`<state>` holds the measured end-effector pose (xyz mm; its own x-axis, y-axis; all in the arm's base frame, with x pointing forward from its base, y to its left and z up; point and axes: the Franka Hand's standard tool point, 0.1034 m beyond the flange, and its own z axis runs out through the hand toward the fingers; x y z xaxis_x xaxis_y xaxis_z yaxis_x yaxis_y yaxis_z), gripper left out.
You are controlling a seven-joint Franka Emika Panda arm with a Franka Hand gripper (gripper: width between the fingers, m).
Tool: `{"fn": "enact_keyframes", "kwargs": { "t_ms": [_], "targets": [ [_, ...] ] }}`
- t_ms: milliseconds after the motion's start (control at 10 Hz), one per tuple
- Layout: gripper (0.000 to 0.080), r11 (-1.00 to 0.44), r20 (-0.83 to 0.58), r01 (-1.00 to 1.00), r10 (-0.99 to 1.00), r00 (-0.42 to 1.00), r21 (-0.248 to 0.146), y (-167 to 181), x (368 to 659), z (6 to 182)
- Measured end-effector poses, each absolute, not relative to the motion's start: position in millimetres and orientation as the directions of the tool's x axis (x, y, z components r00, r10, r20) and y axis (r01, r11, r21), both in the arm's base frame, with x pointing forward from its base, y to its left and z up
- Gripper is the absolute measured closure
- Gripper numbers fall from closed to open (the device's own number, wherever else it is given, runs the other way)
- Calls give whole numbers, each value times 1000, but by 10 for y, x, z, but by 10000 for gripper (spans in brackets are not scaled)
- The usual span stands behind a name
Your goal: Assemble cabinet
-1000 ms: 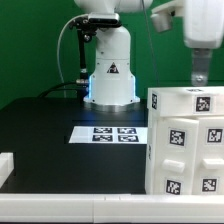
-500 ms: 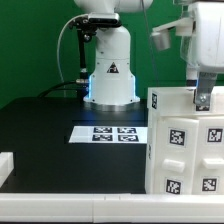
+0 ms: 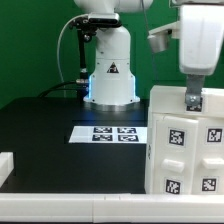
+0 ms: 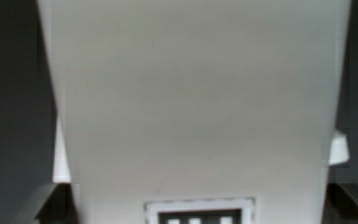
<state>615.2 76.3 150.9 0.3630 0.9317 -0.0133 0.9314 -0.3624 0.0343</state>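
One white blocky plastic cabinet box [image 3: 186,140], its faces studded with small square black-and-white tags, fills the exterior view's right foreground on the black table [image 3: 50,135]. The gripper [image 3: 193,99] hangs at the box's top edge with one dark finger visible against the white lid. Whether the jaws have actually clamped cannot be told from this angle — the far finger is hidden behind the box. On the exterior view's left of the box lies the flat marker board [image 3: 108,133], and behind that stands the white robot base [image 3: 110,75] with its triangle sticker. A small white block [image 3: 5,166] sits at the exterior view's left edge.

Seen from the wrist, a broad plain white panel face of the box [image 4: 185,100] runs away from the camera, with a tag [image 4: 202,215] at its near end and dark finger shapes flanking it on either side. The jaws straddle the box's separate lid, contact unclear.

Judging by its look, the box is rigid, hollow and light, but smooth and somewhat slippery. It is bulky too, so it may swing or tip if lifted off-centre. The separate lid is the sensible place to pinch — mid-edge, squarely across the panel.
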Motion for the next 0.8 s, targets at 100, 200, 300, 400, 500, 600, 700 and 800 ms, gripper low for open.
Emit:
{"fn": "enact_keyframes", "kwargs": {
  "t_ms": [100,200,300,400,500,600,700,800],
  "targets": [
    [245,-437,-11,899,899,438,35,763,6152,1508],
    [245,-511,-5,859,859,512,38,757,6160,1506],
    [245,-568,10,821,823,568,55,730,6204,1512],
    [245,-664,26,745,748,664,63,710,6234,1515],
    [245,-751,40,657,660,750,65,699,6251,1517],
    [244,-821,53,567,570,820,63,705,6261,1519],
    [244,-915,78,400,404,912,53,735,6276,1522],
    [244,-963,90,268,270,959,33,745,6279,1519]
  ]
}}
